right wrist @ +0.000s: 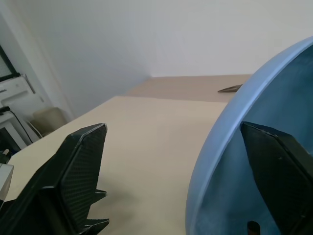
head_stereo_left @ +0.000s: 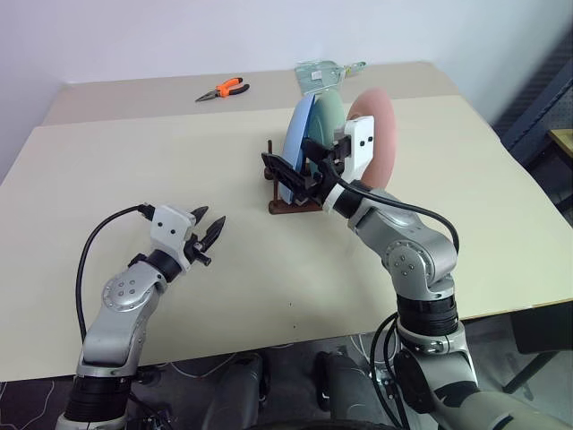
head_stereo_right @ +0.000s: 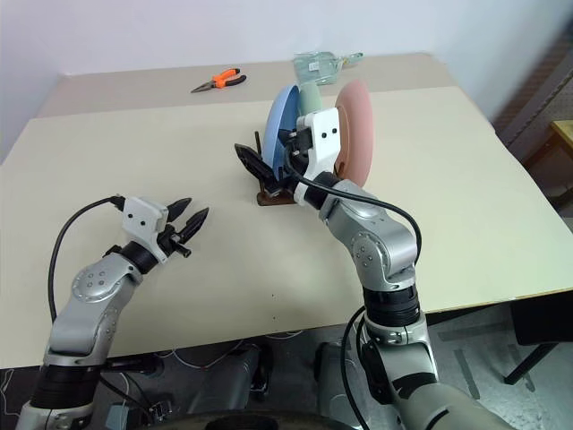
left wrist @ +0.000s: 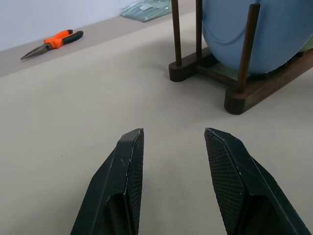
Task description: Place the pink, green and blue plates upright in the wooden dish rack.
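**A:** The right gripper stands at the wooden dish rack, fingers spread wide. What do they have?

**B:** Nothing. One finger is on the outer side of the blue plate and the other in front of its inner face, so the rim sits in the gap, but the fingers are released and I can see no contact.

**A:** And the plates themselves?

**B:** All three stand upright in the rack, side by side: blue on the robot's left, the green plate in the middle, the pink plate on the right. From the left wrist, the blue plate's lower edge rests between the thin pegs on the dark base bars.

**A:** The left gripper?

**B:** Well apart from the rack, low over the beige table, pointing toward the rack. Its fingers are partly parted and hold nothing.

**A:** Anything farther out?

**B:** Orange-handled pliers lie near the table's far edge, and a clear plastic object lies just behind the rack.
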`<state>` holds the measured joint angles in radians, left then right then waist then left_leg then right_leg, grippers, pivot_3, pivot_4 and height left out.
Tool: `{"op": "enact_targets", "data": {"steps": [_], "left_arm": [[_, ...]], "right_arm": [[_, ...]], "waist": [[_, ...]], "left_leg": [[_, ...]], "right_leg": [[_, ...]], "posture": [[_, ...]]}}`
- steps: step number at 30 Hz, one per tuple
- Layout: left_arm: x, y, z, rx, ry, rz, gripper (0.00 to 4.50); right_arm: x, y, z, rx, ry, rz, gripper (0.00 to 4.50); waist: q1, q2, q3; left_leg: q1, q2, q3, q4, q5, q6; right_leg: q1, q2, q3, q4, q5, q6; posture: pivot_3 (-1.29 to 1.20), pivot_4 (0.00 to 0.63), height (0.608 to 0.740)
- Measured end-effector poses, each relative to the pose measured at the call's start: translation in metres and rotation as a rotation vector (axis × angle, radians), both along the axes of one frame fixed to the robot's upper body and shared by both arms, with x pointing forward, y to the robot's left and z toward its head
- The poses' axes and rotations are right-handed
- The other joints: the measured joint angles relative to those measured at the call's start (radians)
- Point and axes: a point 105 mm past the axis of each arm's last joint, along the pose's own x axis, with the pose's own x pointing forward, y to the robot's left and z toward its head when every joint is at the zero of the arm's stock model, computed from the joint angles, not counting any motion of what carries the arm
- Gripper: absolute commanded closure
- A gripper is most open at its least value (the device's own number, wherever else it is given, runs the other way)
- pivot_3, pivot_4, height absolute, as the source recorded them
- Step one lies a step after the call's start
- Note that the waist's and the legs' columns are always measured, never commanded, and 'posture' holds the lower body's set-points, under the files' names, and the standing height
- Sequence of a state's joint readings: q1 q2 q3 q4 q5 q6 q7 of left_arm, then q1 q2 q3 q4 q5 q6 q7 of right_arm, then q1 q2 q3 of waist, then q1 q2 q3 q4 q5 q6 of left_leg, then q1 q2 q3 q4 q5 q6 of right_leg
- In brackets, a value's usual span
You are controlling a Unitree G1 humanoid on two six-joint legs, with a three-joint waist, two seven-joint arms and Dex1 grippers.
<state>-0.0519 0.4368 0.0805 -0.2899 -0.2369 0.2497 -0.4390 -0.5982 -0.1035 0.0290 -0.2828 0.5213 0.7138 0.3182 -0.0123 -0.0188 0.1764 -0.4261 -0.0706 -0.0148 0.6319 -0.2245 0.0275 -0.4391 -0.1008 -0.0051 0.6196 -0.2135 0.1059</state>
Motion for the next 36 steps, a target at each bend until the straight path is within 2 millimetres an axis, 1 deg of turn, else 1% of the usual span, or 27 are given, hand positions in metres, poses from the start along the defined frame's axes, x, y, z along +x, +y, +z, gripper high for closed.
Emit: {"op": "enact_targets", "data": {"steps": [3,4,6,11,13,16,21,29,32,36], "left_arm": [[0.000,-0.003,-0.002,0.002,0.005,-0.009,2.50],[0.000,-0.005,-0.002,0.002,0.006,-0.014,2.50],[0.000,-0.006,-0.003,0.002,0.008,-0.018,2.50],[0.000,-0.006,-0.003,0.002,0.008,-0.017,2.50],[0.000,-0.006,-0.003,0.002,0.008,-0.016,2.50],[0.000,-0.006,-0.003,0.000,0.008,-0.015,2.50],[0.000,-0.006,-0.003,0.000,0.008,-0.010,2.50],[0.000,-0.007,-0.004,0.001,0.009,-0.013,2.50],[0.000,-0.007,-0.004,0.003,0.010,-0.014,2.50],[0.000,-0.007,-0.005,0.010,0.012,-0.016,2.50]], "right_arm": [[0.001,0.001,0.006,-0.007,-0.015,-0.001,0.05],[0.002,0.002,0.008,-0.011,-0.013,-0.002,0.28],[0.006,0.003,0.009,-0.014,-0.004,-0.012,0.91],[0.011,0.001,0.003,-0.013,0.050,-0.032,3.56],[0.011,0.001,0.002,0.007,0.076,-0.026,4.48],[0.010,0.002,0.003,0.075,0.126,-0.009,4.48],[0.011,-0.003,0.017,0.205,0.181,0.004,4.48],[0.007,-0.005,0.021,0.246,0.214,0.034,4.48],[0.002,-0.006,0.027,0.257,0.196,0.054,4.48],[-0.007,-0.010,0.038,0.223,0.136,0.097,4.48]], "waist": [[0.000,0.000,0.000],[0.000,0.000,0.000],[0.000,0.000,0.000],[0.000,0.000,0.000],[0.000,0.000,0.000],[-0.002,0.001,0.000],[-0.001,0.001,0.001],[-0.002,0.001,0.001],[-0.001,0.001,0.001],[-0.001,0.001,0.001]], "left_leg": [[0.000,0.000,0.000,0.000,0.000,0.000],[0.000,0.000,0.000,0.000,0.000,0.000],[0.000,0.000,0.000,0.000,0.000,0.000],[0.000,0.000,0.000,0.000,0.000,0.000],[0.000,0.000,0.000,0.000,0.000,0.000],[0.000,0.000,0.000,0.000,0.000,0.000],[0.000,0.000,0.000,0.000,0.000,0.000],[0.000,0.000,0.000,0.000,0.000,0.000],[0.000,0.000,0.000,0.000,0.000,0.000],[0.000,0.000,0.000,0.000,0.000,0.000]], "right_leg": [[0.000,0.000,0.000,0.000,0.000,0.000],[0.000,0.000,0.000,0.000,0.000,0.000],[0.000,0.000,0.000,0.000,0.000,0.000],[0.000,0.000,0.000,0.000,0.000,0.000],[0.000,0.000,0.000,0.000,0.000,0.000],[-0.001,0.000,0.001,0.000,0.000,0.000],[-0.001,0.000,0.000,0.000,0.000,0.000],[-0.001,0.000,0.000,0.000,0.000,0.000],[-0.001,0.000,0.000,0.000,0.000,0.000],[0.000,0.000,0.000,0.000,0.000,0.000]], "posture": [[0.00,0.150,0.719],[0.00,0.150,0.719],[0.00,0.150,0.719],[0.00,0.150,0.719],[0.00,0.150,0.719],[0.00,0.150,0.719],[0.00,0.150,0.719],[0.00,0.150,0.719],[0.00,0.150,0.719],[0.00,0.150,0.719]]}}
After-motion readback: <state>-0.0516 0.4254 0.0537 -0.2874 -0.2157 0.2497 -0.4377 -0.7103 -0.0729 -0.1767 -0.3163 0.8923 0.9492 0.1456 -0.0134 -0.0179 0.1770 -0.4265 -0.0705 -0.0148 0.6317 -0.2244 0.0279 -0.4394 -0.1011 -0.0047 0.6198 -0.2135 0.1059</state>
